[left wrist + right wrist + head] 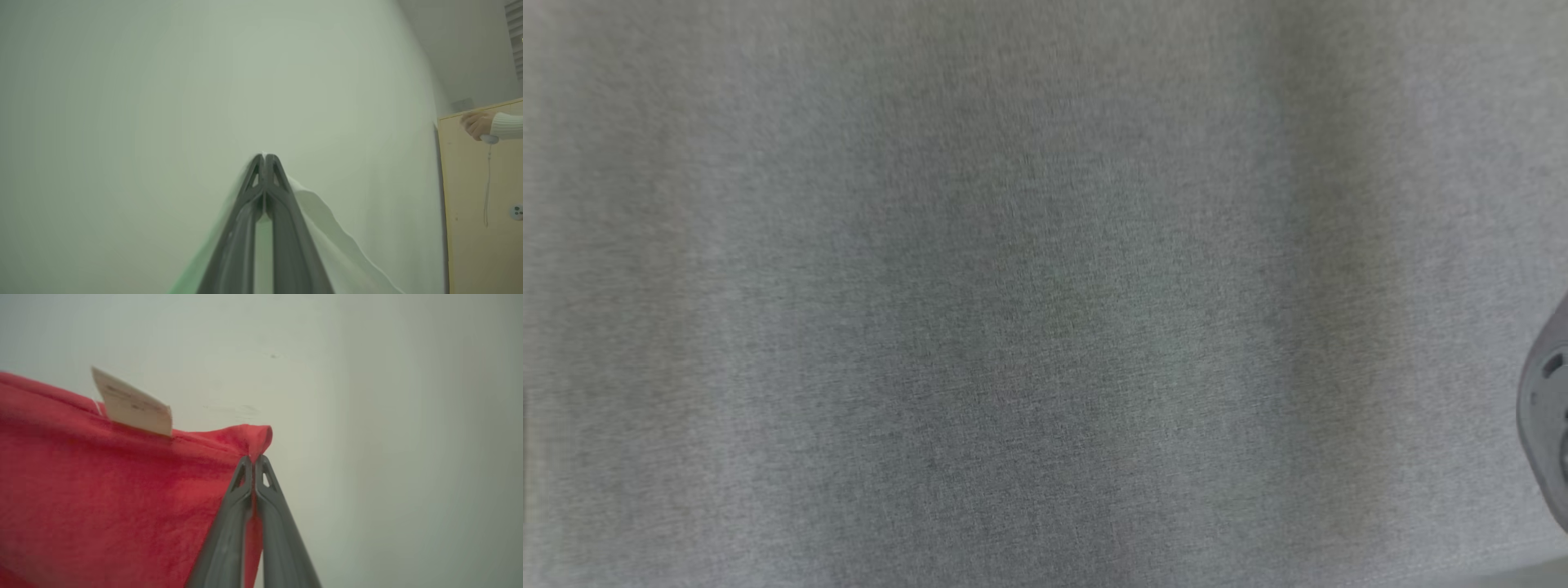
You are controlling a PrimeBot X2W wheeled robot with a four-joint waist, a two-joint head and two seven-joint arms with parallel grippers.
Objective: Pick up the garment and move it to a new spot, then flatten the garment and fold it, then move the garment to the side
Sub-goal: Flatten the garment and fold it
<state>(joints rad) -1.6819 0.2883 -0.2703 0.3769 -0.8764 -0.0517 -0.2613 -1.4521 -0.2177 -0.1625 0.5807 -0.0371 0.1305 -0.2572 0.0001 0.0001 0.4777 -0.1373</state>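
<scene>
We look down on a grey woven surface. The red garment hangs up against a pale wall, its top corner pinched between the closed fingers of the right gripper. The left gripper is pressed together on pale cloth — whether it is the same garment, we cannot tell. A paper label stands at the red hem.

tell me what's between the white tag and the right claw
Just a bare stretch of the red garment's edge, from tag to right claw, seen in the right wrist view.
</scene>
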